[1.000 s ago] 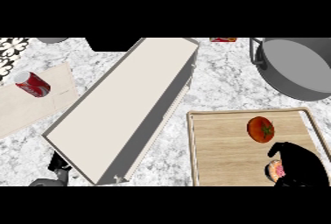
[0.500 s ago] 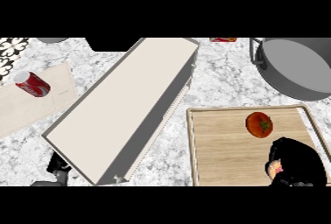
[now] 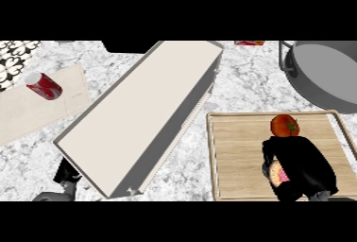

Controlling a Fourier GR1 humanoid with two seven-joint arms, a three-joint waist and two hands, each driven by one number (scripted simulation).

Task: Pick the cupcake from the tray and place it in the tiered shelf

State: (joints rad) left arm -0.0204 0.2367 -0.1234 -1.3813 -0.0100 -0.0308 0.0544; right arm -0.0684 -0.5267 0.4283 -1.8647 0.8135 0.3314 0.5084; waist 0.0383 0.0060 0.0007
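We have our right hand [image 3: 301, 165] down over the near right part of the wooden tray [image 3: 237, 156], which sits at the counter's [image 3: 244, 90] near right. The cupcake [image 3: 280, 173] shows only as a pink-striped patch at the hand's left side, tucked under the palm with the fingers [image 3: 273, 147] curled round it, so we judge it grasped but not yet clear of the tray; we cannot tell whether it is lifted. A tomato [image 3: 285, 125] lies on the tray just beyond the fingertips, touching or nearly touching them. The relation that matters for the coming move is that the tiered shelf [image 3: 140, 118] lies to the left of the hand, a long pale box running diagonally from the counter's near left toward its far middle, its near long side just beside the tray's left rim. The right hand is plainly the nearer one; the left hand [image 3: 68, 176] shows only as a dark shape at the near edge behind the shelf's near end, and we cannot tell how its fingers stand. A red soda can [image 3: 43, 86] lies on a mat at the far left, and a grey pot [image 3: 327, 75] sits at the far right corner.
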